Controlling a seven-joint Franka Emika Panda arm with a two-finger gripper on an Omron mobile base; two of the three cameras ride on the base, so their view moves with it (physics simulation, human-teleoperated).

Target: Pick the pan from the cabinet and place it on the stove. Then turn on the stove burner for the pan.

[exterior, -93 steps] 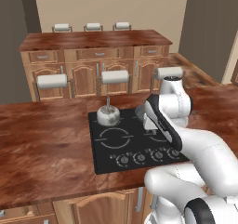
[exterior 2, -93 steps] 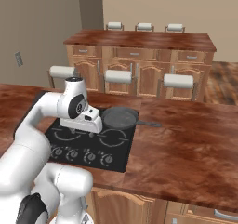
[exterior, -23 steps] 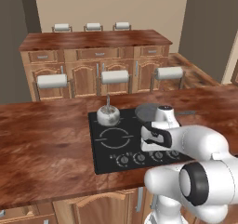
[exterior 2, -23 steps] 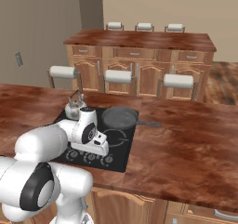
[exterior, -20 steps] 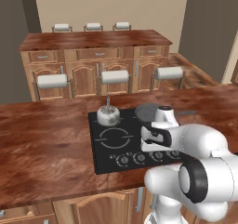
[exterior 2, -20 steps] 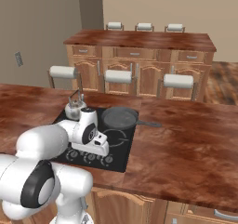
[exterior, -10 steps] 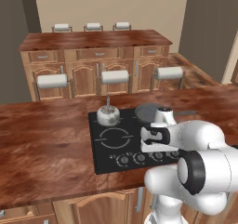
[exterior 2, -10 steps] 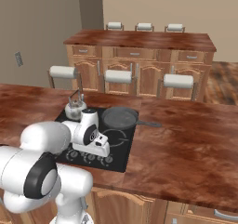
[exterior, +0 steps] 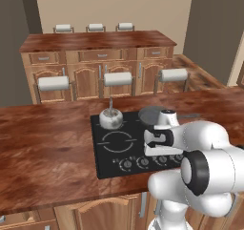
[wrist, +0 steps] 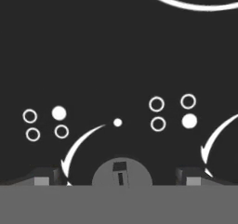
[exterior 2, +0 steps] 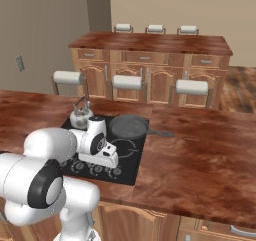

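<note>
The dark grey pan [exterior: 151,114] [exterior 2: 128,126] sits on the back right burner of the black stove [exterior: 110,147] [exterior 2: 131,160], its thin handle [exterior 2: 160,133] pointing right over the counter. My gripper [exterior: 163,153] [exterior 2: 106,164] [wrist: 120,177] hangs low over the stove's front row of knobs, at the right part of the row. In the hand view its jaws stand open, one fingertip [wrist: 46,176] on each side of a round grey knob [wrist: 122,169], with nothing held. The cabinet is out of the hand view.
A small silver kettle [exterior: 111,119] [exterior 2: 80,117] stands on the back left burner. Reddish-brown counter [exterior: 43,152] [exterior 2: 200,150] surrounds the stove. Beyond it stand three stools [exterior: 117,78] and an island with low arched-door cabinets [exterior: 90,57].
Since several seconds ago the arm has come down from beside the pan to the knob row. Over the last second the hand has barely shifted; the jaws stay open.
</note>
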